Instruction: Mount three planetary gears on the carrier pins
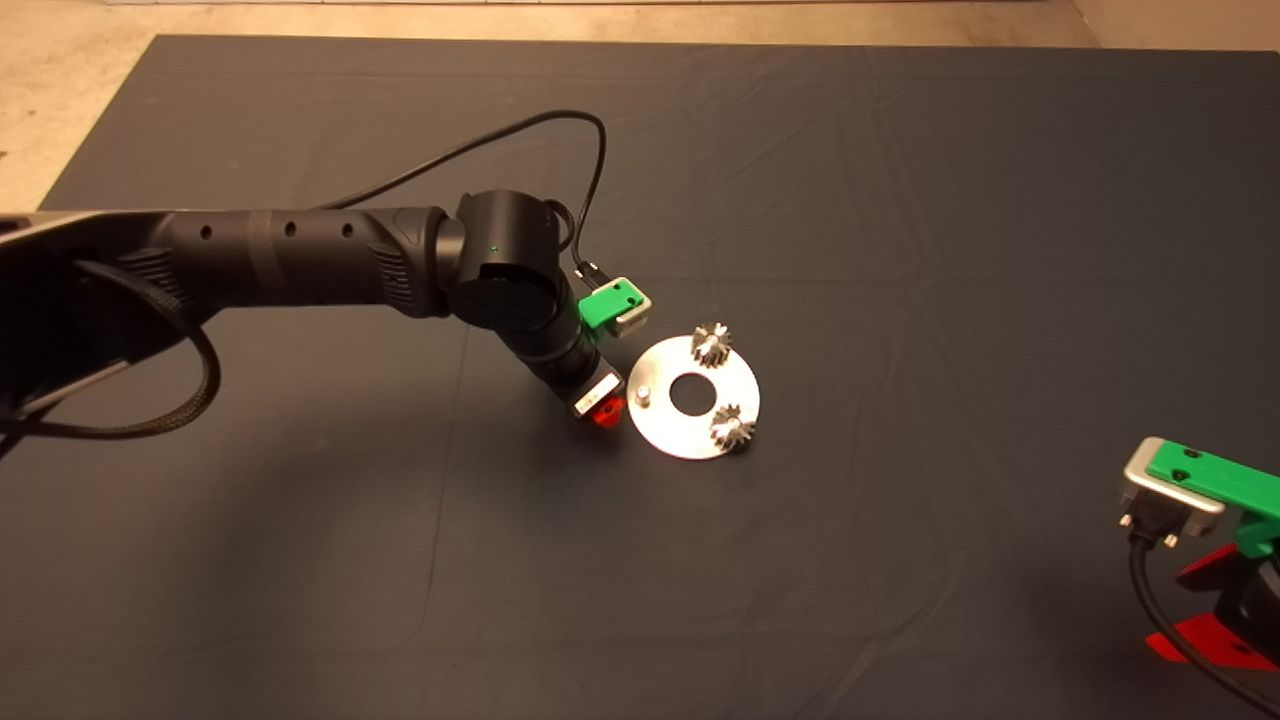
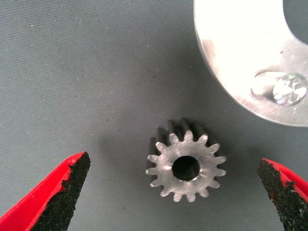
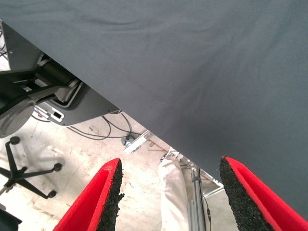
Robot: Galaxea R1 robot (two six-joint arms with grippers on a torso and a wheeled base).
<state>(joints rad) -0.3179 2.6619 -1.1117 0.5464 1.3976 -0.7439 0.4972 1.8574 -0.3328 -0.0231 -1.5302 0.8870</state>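
Left fingers [image 2: 60, 190]: spread wide, either side of the loose third gear [image 2: 186, 166], touching nothing.
Third gear: flat on the surface [image 1: 900, 200], just beside the disc [image 1: 660, 425] edge, centre of the frame; hidden under the left gripper [image 1: 603, 412] from above.
Handling: likely stiff, slick steel; pinch across the teeth.
Seated gears: one upper [image 1: 711, 344], one lower [image 1: 731, 428].
Free pin [image 1: 643, 394]: bare.
Right gripper [image 1: 1205, 605]: fingers apart, lower right, partly cut off.
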